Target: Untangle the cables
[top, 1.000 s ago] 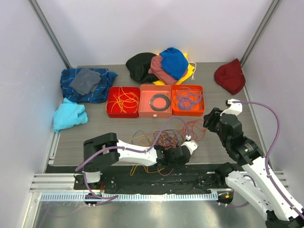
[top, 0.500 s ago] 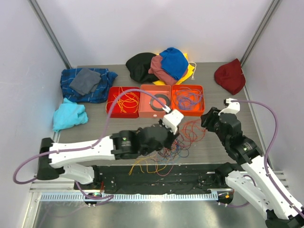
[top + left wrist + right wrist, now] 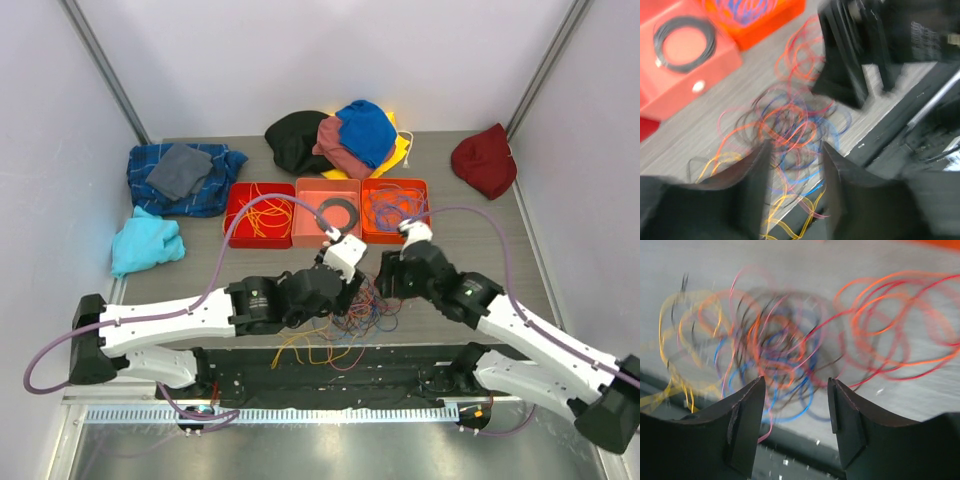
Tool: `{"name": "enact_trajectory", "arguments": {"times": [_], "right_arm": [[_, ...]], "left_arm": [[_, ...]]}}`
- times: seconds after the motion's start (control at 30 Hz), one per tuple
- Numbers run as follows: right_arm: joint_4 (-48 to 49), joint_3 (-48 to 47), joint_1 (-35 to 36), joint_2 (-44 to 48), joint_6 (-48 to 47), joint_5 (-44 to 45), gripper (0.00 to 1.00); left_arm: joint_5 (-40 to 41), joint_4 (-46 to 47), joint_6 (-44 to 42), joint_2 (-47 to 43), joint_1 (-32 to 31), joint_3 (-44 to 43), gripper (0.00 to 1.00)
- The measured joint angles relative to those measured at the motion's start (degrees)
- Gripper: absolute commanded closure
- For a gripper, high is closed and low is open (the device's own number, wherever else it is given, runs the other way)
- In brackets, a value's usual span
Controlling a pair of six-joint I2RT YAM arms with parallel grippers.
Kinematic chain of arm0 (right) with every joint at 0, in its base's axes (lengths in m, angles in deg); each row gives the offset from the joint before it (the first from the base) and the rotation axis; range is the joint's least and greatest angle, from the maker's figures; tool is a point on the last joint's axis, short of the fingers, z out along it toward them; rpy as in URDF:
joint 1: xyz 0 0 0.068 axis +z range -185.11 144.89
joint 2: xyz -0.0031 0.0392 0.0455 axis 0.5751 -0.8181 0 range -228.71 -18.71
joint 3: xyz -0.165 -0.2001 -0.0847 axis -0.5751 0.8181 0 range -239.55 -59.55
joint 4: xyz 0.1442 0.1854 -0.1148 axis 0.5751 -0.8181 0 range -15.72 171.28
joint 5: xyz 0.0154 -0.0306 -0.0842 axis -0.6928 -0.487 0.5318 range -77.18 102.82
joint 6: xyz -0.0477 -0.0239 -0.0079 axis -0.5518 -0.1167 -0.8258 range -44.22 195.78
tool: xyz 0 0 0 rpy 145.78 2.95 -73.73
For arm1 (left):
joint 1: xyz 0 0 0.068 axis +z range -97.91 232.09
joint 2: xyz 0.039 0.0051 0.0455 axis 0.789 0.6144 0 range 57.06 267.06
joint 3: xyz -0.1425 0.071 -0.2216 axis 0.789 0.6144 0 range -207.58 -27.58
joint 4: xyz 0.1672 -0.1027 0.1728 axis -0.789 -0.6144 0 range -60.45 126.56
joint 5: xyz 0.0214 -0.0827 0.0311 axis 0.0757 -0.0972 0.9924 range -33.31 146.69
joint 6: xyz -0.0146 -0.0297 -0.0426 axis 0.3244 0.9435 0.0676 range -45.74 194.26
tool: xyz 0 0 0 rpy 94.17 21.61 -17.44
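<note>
The left arm (image 3: 160, 322) and the right arm (image 3: 540, 335) have white shells on the long links and round black housings at the joints. The left hose (image 3: 245, 207) and the right hose (image 3: 497, 232) are thick and lilac. A small white block (image 3: 345, 253) sits just behind the fingers. The left fingers (image 3: 747, 195) and the right fingers (image 3: 745, 425) are matt black, broad wedges with flat inner faces.

Red tray (image 3: 229, 216), salmon tray (image 3: 309, 233) and orange tray (image 3: 395, 182) touch in a row, a black ring (image 3: 322, 213) in the salmon one. Behind, a heap of clothes (image 3: 340, 140); left, grey cloth (image 3: 180, 170) on plaid cloth (image 3: 210, 190), light blue rag (image 3: 145, 246); right, maroon cloth (image 3: 485, 160)
</note>
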Motion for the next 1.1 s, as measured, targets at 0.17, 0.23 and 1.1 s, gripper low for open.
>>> {"name": "enact_trajectory", "arguments": {"times": [0.17,0.23,1.1], "right_arm": [[-0.5,0.6,8.4,-5.4,2.4,2.1,0.42],[0.1,2.2,10.0,-7.2,3.9,3.1,0.46],[1.9,9.0,15.5,-12.8,15.2,8.5,0.6]], "left_arm": [[2.5,-0.5,4.2,-3.5,0.5,5.8,0.13],[3.9,-0.3,5.8,-6.0,0.7,7.1,0.13],[6.5,1.8,9.2,-10.3,1.7,14.3,0.13]]}}
